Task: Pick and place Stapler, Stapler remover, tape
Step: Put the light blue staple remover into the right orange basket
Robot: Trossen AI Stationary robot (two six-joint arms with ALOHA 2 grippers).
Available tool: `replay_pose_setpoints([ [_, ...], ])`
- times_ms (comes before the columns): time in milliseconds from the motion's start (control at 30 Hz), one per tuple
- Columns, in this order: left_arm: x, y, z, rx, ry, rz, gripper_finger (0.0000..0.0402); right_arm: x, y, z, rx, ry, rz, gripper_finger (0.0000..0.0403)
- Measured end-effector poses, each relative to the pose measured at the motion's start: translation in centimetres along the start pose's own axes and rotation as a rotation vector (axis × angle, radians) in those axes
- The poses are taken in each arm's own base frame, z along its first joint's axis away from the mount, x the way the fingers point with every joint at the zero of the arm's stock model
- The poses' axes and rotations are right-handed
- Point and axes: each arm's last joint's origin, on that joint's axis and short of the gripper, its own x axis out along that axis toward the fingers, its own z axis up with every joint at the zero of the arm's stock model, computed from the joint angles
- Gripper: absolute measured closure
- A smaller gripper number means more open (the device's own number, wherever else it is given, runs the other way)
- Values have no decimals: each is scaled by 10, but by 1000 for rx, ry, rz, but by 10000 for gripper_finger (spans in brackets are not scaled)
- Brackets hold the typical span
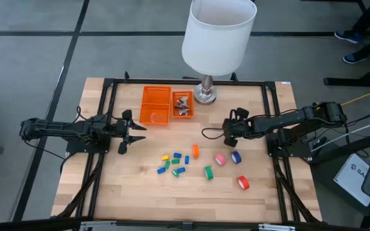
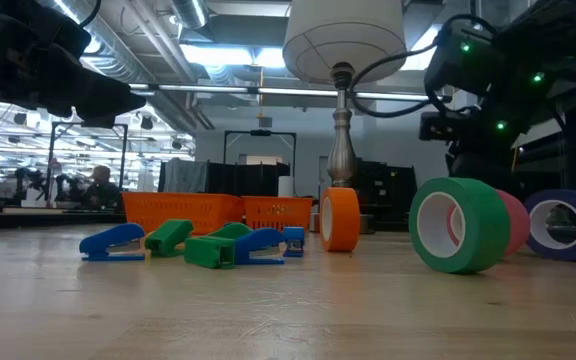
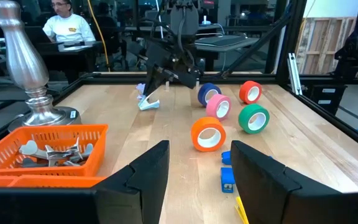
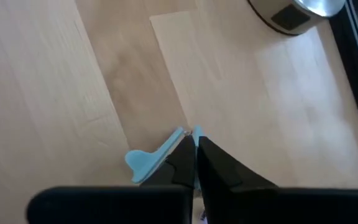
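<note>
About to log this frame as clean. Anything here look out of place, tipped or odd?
Mostly tidy. The odd bit: a light blue staple remover lies alone on the bare wood near the lamp base, apart from the orange basket that holds the others; the right end effector is shut on it. The tape rolls stand on edge.

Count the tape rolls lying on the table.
5, all loose right of the small staplers: orange tape nearest them, green tape below it, pink tape and blue tape side by side, red tape nearest the front edge. None appears hidden.
</note>
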Motion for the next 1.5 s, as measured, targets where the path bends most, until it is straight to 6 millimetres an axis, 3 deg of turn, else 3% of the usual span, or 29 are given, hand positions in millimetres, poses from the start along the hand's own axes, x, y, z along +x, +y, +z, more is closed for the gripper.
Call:
replay_pose_setpoints([
  [300,0,0,0,0,0,0,233,0,7,15,71,-136,135,399],
  [833,0,0,0,0,0,0,233,-14,-3,66,291,-612,321,402],
  [1267,0,0,0,0,0,0,233,-24,-17,84,397,-819,327,402],
  [1500,0,0,0,0,0,0,233,-21,-14,116,400,-833,283,402],
])
